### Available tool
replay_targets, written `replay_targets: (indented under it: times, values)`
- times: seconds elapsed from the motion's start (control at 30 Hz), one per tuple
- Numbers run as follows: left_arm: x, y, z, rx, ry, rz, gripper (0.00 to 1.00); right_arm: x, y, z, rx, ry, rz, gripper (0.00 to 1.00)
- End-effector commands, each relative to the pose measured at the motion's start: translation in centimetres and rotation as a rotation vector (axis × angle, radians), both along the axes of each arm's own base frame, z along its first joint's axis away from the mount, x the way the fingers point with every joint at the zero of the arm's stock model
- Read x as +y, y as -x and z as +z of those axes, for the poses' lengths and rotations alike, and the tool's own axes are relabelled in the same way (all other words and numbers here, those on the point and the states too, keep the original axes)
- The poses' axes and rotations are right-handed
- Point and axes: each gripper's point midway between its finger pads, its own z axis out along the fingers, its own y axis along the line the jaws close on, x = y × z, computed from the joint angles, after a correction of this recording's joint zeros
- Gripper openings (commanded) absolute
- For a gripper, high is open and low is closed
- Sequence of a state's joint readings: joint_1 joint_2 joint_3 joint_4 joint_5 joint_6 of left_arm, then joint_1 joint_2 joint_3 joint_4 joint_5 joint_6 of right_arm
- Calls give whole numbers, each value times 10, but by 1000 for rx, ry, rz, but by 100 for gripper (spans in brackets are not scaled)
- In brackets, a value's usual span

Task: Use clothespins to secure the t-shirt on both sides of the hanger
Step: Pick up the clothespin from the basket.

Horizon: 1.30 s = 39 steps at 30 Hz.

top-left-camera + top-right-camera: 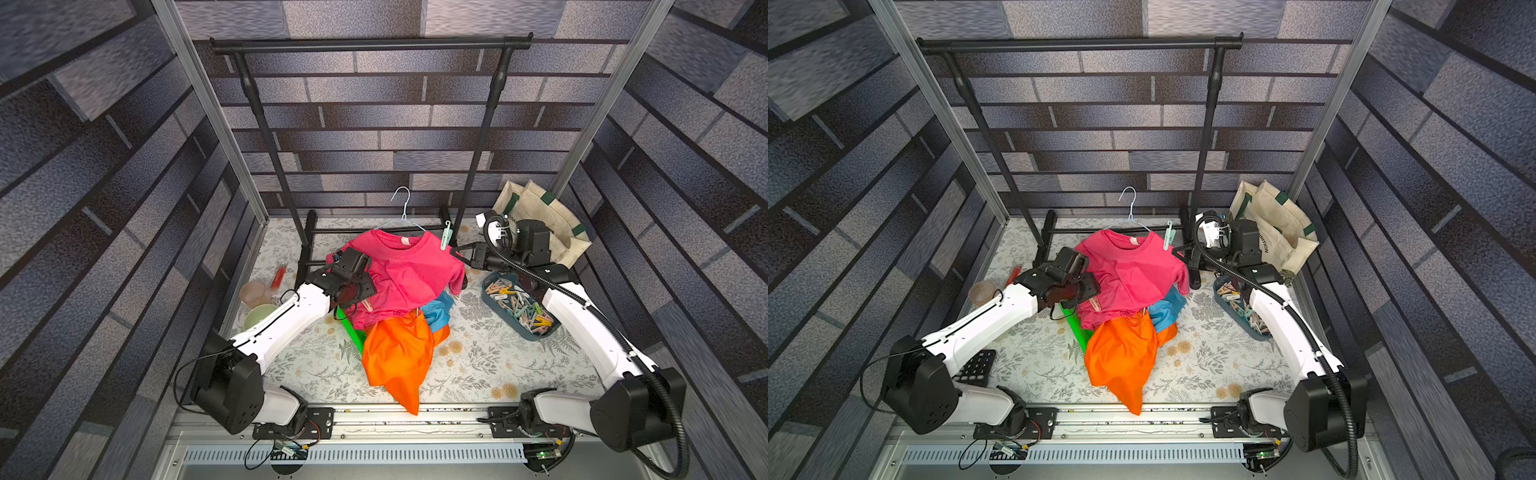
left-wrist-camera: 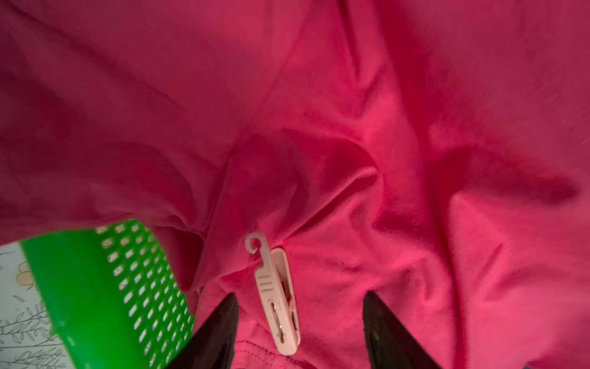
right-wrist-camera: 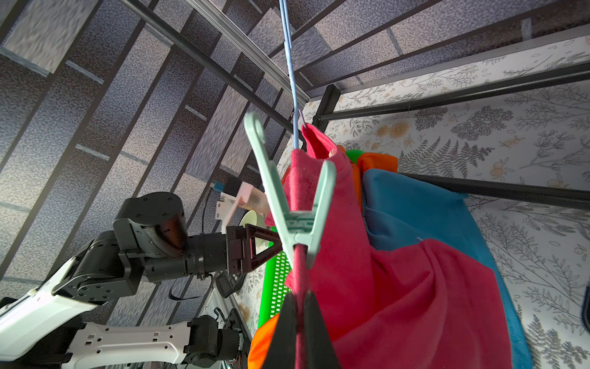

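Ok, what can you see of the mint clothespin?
The mint clothespin is pale green plastic with two flared handles, one ending in a hook. Hook end up, it is clamped on the shoulder edge of the pink t-shirt, near the blue wire hanger. The right gripper, shut on the same fold, is close but not touching.

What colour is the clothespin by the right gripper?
The clothespin on the t-shirt is mint green, clearest in the right wrist view.
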State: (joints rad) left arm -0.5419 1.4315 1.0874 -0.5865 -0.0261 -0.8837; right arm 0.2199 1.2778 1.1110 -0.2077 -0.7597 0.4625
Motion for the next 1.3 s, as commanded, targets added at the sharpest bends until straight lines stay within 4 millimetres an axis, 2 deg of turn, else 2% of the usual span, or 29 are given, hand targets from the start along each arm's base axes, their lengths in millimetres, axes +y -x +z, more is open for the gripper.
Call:
replay_targets:
  times: [0.0, 0.1, 0.13, 0.43, 0.5, 0.57, 0.7, 0.77, 0.8, 0.83, 0.97, 1.1, 1.2, 1.27]
  values:
    - [-11, -3, -6, 31, -4, -34, 50, 0, 1, 17, -45, -19, 19, 0]
    - [-5, -2, -19, 82, -35, -16, 39, 0, 3, 18, -47, -16, 20, 0]
    - [-2, -1, -21, 95, -41, -9, 38, 0, 3, 18, -47, -15, 20, 0]
    - [5, 1, -21, 87, -58, 8, 37, 1, 2, 15, -40, -17, 22, 0]
    - [7, 3, -21, 90, -68, 8, 40, 0, 1, 12, -34, -10, 14, 0]
    - [8, 4, -22, 91, -76, 9, 44, -3, 0, 7, -21, 8, -1, 0]
    - [9, 3, -27, 91, -75, 12, 41, -6, 0, -13, 36, 29, -33, 0]
    - [8, 3, -29, 95, -72, 11, 41, -9, -1, -21, 61, 34, -55, 12]
    - [7, 2, -30, 97, -69, 13, 41, -11, 2, -40, 105, 49, -65, 19]
    - [6, 2, -30, 96, -66, 11, 42, -13, 2, -47, 125, 63, -81, 26]
    - [7, 2, -29, 90, -64, 8, 43, -29, 2, -62, 156, 154, -169, 45]
    - [11, 2, -28, 83, -56, 14, 44, -53, 4, -60, 142, 261, -284, 53]
    - [15, 3, -26, 78, -45, 23, 44, -73, 9, -46, 121, 345, -370, 54]
    - [19, 3, -22, 68, -38, 31, 45, -77, 18, -40, 108, 386, -383, 53]
